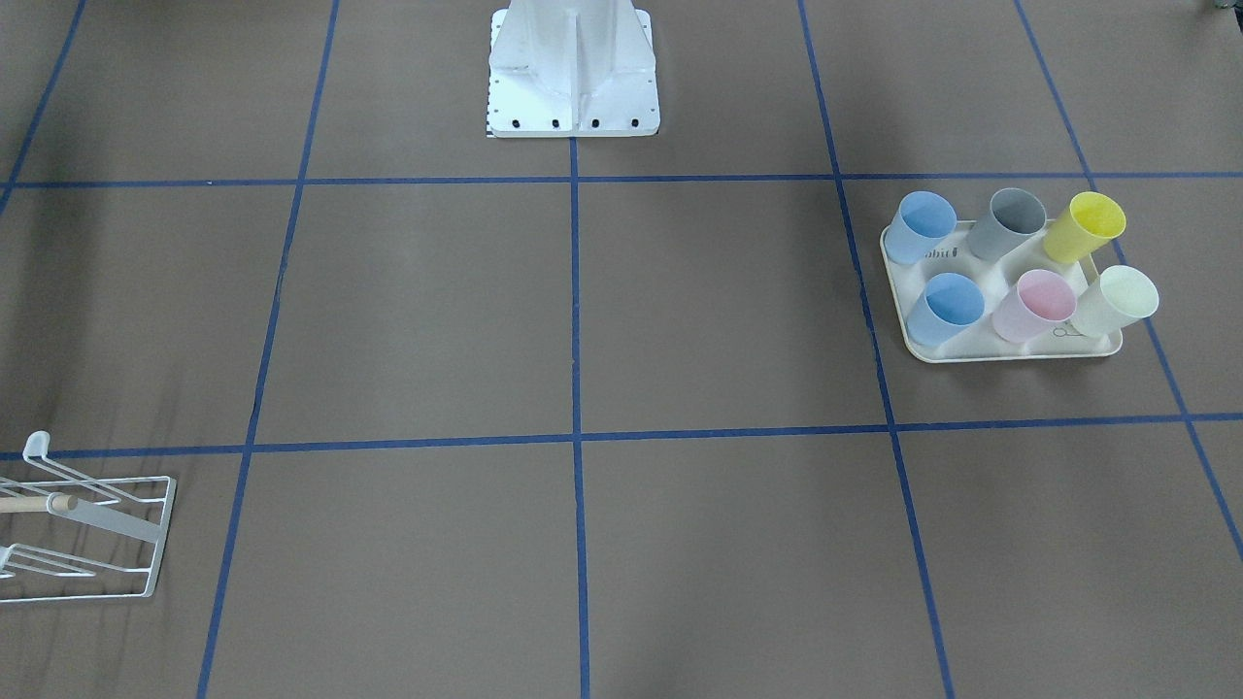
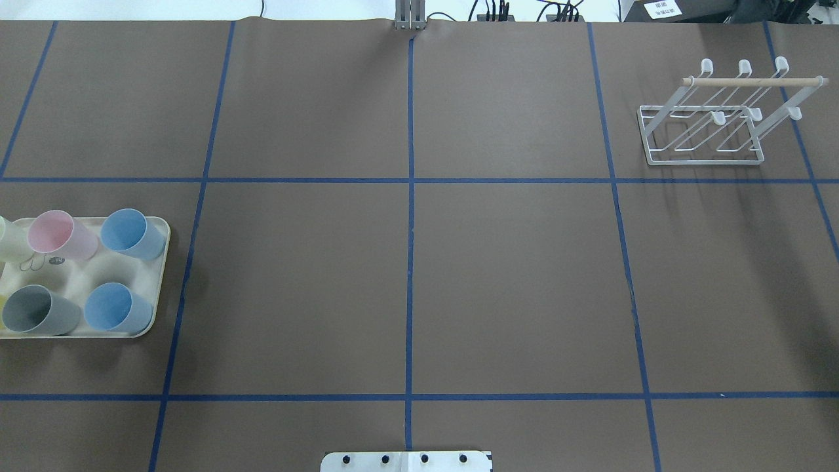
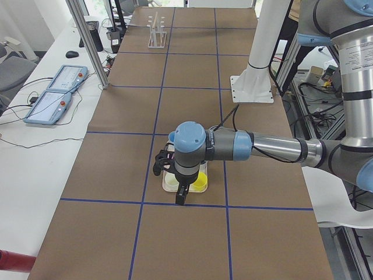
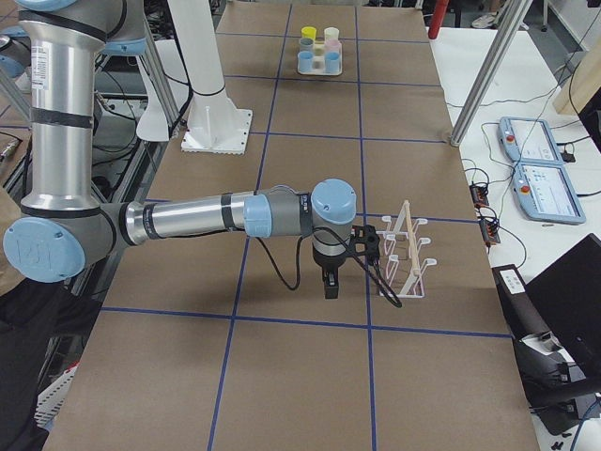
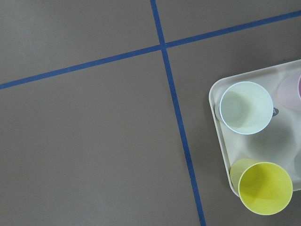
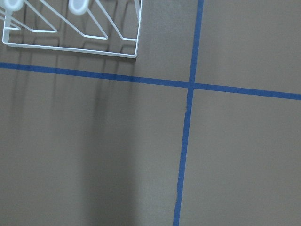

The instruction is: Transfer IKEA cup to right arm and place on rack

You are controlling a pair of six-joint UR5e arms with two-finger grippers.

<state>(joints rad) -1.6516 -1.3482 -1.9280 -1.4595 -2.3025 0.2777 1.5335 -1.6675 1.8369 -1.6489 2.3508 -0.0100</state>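
Observation:
Several IKEA cups stand upright on a cream tray [image 1: 1010,355]: two blue [image 1: 923,225] [image 1: 947,306], a grey [image 1: 1010,221], a yellow [image 1: 1088,225], a pink [image 1: 1037,303] and a pale one [image 1: 1117,299]. The left wrist view looks down on the pale cup [image 5: 246,107] and the yellow cup [image 5: 265,187]. My left gripper [image 3: 181,200] hangs over the tray's near end; I cannot tell if it is open. The empty white wire rack [image 2: 708,131] stands at the table's far right. Beside the rack [image 4: 404,263] hovers my right gripper [image 4: 330,289], state unclear.
The white robot pedestal [image 1: 573,68] is bolted at mid-table on the robot's side. Blue tape lines grid the brown table. Two teach pendants [image 3: 55,93] lie on the white bench beyond the table's far edge, behind aluminium posts [image 3: 87,41].

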